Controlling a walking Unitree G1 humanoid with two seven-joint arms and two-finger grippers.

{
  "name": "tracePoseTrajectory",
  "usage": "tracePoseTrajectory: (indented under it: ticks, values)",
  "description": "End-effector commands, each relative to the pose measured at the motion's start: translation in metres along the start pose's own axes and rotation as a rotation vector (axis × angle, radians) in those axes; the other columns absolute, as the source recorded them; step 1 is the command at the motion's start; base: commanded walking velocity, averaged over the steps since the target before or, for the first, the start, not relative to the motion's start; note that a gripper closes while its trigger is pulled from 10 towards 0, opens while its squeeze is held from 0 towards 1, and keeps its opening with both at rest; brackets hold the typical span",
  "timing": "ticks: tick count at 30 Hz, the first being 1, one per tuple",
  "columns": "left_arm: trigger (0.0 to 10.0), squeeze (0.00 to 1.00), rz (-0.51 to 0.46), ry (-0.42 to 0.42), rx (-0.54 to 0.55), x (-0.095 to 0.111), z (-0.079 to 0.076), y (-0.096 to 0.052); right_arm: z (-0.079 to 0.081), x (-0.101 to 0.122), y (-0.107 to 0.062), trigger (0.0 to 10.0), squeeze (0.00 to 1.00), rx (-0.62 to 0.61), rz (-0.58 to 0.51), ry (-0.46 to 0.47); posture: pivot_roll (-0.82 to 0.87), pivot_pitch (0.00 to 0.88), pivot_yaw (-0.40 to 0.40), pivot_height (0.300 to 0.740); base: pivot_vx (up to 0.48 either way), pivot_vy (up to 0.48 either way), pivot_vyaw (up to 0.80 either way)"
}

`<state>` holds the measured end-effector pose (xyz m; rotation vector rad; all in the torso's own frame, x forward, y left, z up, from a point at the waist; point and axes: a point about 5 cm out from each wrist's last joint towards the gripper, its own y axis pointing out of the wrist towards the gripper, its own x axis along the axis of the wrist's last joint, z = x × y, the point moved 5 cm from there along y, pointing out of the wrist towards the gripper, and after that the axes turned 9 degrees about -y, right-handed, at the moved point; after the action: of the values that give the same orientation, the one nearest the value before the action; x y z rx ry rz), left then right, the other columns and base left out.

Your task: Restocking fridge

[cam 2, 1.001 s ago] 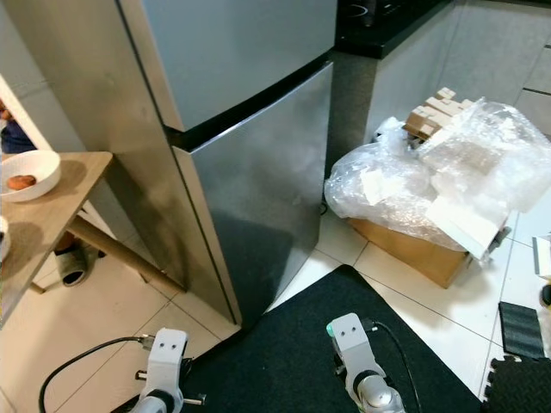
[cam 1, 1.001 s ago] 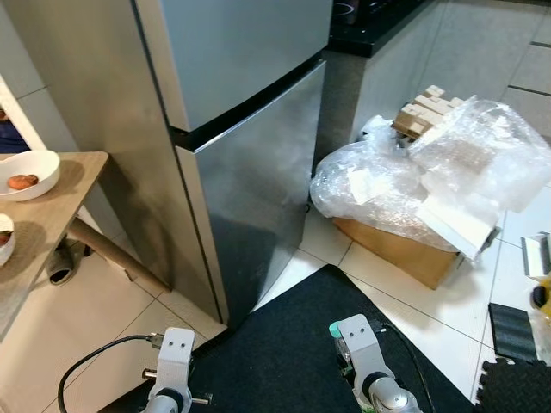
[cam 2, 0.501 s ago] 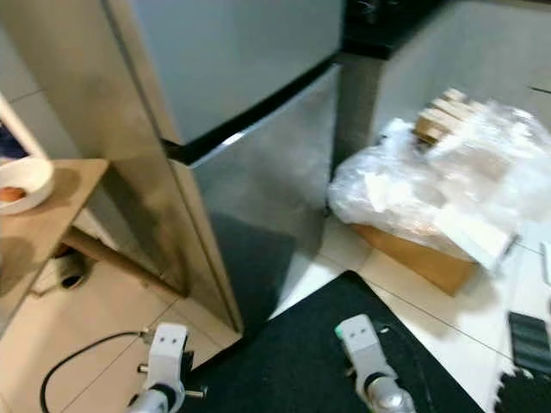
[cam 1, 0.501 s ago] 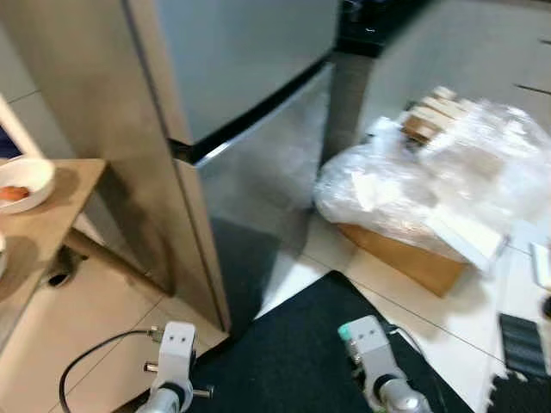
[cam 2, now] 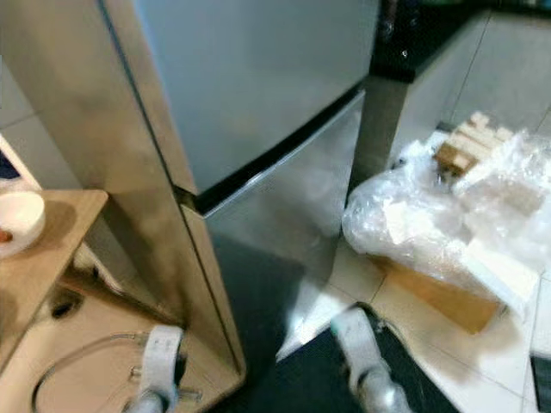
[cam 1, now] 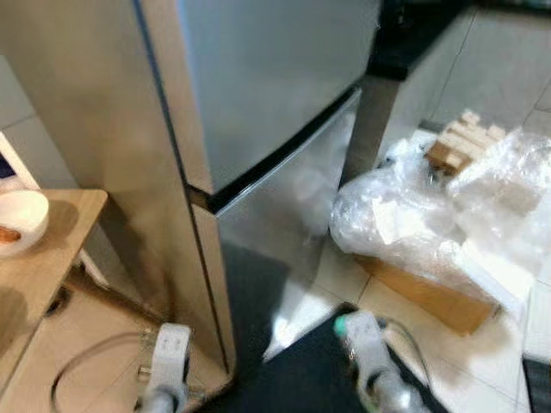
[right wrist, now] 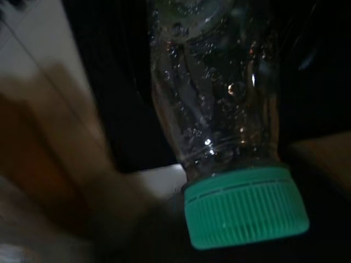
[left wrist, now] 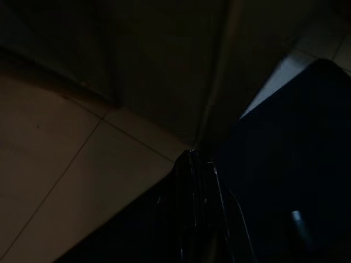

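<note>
A tall steel fridge [cam 1: 258, 103] stands straight ahead with both doors closed; a dark seam [cam 1: 284, 155] divides the upper door from the lower one. My right arm [cam 1: 368, 348] hangs low in front of the lower door. Its gripper [right wrist: 219, 137] is shut on a clear plastic bottle [right wrist: 214, 93] with a green cap [right wrist: 245, 207], and the cap shows as a green spot [cam 1: 342, 325] in the left eye view. My left arm [cam 1: 170, 354] hangs idle beside the fridge's corner. In the dark left wrist view its gripper [left wrist: 192, 159] looks shut and empty.
A wooden table [cam 1: 39, 258] with a white bowl [cam 1: 19, 217] stands at the left. A cardboard box [cam 1: 430, 288] heaped with clear plastic wrap [cam 1: 430, 206] and wooden blocks [cam 1: 461, 142] sits on the tiled floor at the right. A black mat [cam 2: 301, 387] lies underfoot.
The camera has moved closer to the fridge and the picture has blurred. Both arms hang as before, and the bottle stays in the right gripper.
</note>
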<state>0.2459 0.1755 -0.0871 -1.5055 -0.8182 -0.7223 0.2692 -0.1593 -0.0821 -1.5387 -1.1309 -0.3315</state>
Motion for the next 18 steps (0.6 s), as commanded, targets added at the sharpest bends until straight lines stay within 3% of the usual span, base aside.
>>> tracePoseTrajectory:
  ticks: [1,15,18]
  values:
    - [10.0,0.0,0.009,0.012,0.002,-0.0036,0.003,-0.0022,-0.0043,-0.0124,-0.004,10.0,0.0,-0.01,0.033,0.002,-0.09,0.063,0.055,0.74,0.0,0.0,0.0]
    - [10.0,0.0,0.029,0.02,-0.022,-0.009,-0.0027,-0.0032,-0.0041,-0.0146,-0.005,10.0,0.0,-0.012,0.037,0.005,-0.09,0.064,0.055,0.74,0.0,0.0,0.0]
    - [10.0,0.0,0.032,0.018,-0.023,-0.0092,-0.0028,-0.0031,-0.004,-0.0145,-0.0049,10.0,0.0,-0.011,0.037,0.005,-0.09,0.065,0.055,0.74,0.0,0.334,0.0]
